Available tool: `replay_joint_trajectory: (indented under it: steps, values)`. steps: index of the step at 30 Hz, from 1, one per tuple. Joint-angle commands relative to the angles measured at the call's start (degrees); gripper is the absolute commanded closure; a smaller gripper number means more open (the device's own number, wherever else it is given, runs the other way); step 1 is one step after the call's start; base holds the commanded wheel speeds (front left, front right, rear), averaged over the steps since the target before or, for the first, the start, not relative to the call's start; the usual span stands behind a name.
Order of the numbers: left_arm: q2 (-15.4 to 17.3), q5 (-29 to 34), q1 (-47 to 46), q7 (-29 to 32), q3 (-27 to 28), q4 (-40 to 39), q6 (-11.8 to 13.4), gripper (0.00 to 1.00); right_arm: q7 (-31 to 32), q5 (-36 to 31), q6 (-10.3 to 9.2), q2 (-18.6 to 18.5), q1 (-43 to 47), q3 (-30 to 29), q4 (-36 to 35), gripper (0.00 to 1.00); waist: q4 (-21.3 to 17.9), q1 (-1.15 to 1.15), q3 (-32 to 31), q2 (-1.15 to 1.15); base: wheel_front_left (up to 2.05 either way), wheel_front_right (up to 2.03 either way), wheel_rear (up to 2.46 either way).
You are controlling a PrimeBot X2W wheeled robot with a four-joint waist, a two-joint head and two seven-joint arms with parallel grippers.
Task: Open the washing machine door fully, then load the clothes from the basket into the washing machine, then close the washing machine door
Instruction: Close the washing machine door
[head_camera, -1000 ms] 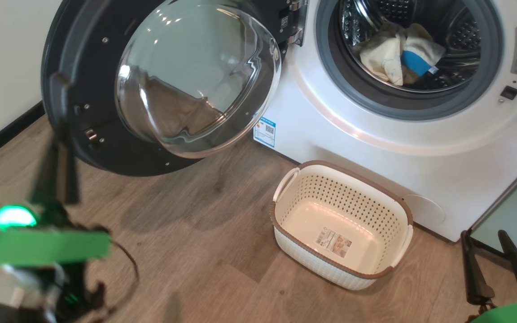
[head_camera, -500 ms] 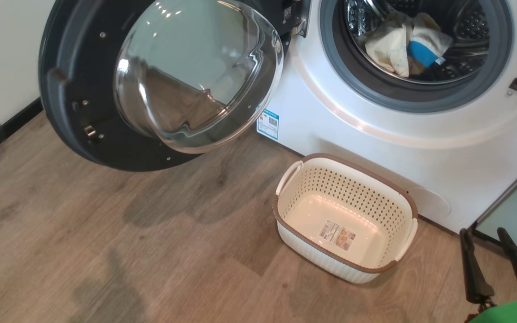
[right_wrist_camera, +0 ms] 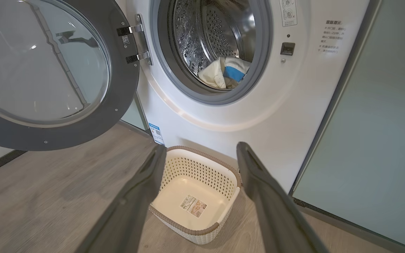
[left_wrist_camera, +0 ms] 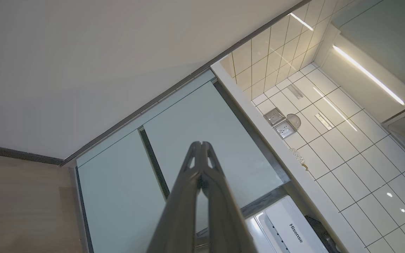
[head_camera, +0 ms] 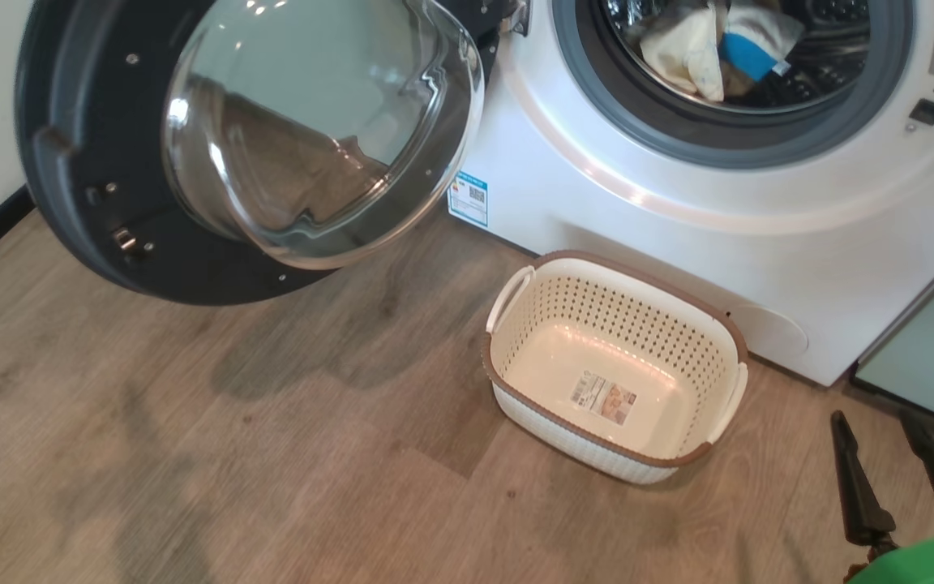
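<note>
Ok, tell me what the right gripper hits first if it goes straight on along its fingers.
Probably the white front of the washing machine, just above the basket. The open right gripper points there. Depth is unclear, so the basket could come first.

Illegibly small print on label (head_camera: pixel 603 400) in basket (head_camera: pixel 621 318)
</note>
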Motion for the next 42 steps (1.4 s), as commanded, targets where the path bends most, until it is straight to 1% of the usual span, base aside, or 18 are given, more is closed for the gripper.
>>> replay_joint_trajectory:
  steps: [1,2,6,14,18,24,26,34,42]
  values:
    - [3.9,-0.1,-3.0,0.8,1.6,0.4,0.3,1.00,0.3,0.1,-0.15,-1.8,-2.5,1.1,-2.3,0.00,-0.3,0.00,0.4,0.00,0.00,0.00,0.00]
    - [4.0,-1.1,-4.0,1.5,2.1,3.9,0.9,1.00,0.5,0.2,-0.15,-2.2,-2.9,1.3,-2.5,0.00,-0.7,0.00,1.0,0.00,0.00,0.00,0.00]
    - [4.3,-1.9,-5.0,2.3,2.5,9.7,1.2,1.00,1.0,0.2,-0.15,-2.9,-3.6,1.5,-2.7,0.00,-1.6,0.00,2.1,0.00,0.00,0.00,0.00]
    - [4.0,-3.1,-5.8,5.8,1.4,15.3,-0.4,1.00,2.0,0.3,-0.15,-3.7,-4.4,1.4,-3.4,0.00,-3.2,0.00,3.9,0.00,0.00,0.00,0.00]
    - [3.7,-3.4,-6.0,8.6,0.1,16.2,-1.0,1.00,2.3,0.4,-0.15,-4.1,-4.8,1.4,-3.7,0.00,-3.8,0.00,4.8,0.00,0.00,0.00,0.00]
    - [3.5,-4.1,-6.2,12.1,-1.2,17.0,-0.5,1.00,2.8,0.6,-0.15,-4.8,-5.7,1.5,-4.0,0.00,-4.5,0.00,6.0,0.00,0.00,0.00,0.00]
    - [3.5,-4.2,-6.2,12.1,-1.1,17.0,-0.4,1.00,2.9,0.6,-0.15,-4.9,-5.8,1.5,-4.1,0.00,-4.6,0.00,6.3,0.00,0.00,0.00,0.00]
    - [2.5,-5.1,-6.0,15.7,-2.3,16.8,-0.3,1.00,3.4,0.6,-0.15,-5.4,-6.3,1.5,-4.6,0.00,-5.1,0.00,7.4,0.00,0.00,0.00,0.00]
    - [2.2,-4.8,-5.4,16.3,-2.9,16.4,-0.2,1.00,3.6,0.7,-0.15,-5.8,-6.5,1.6,-4.8,0.00,-5.3,0.00,7.9,0.00,0.00,0.00,0.00]
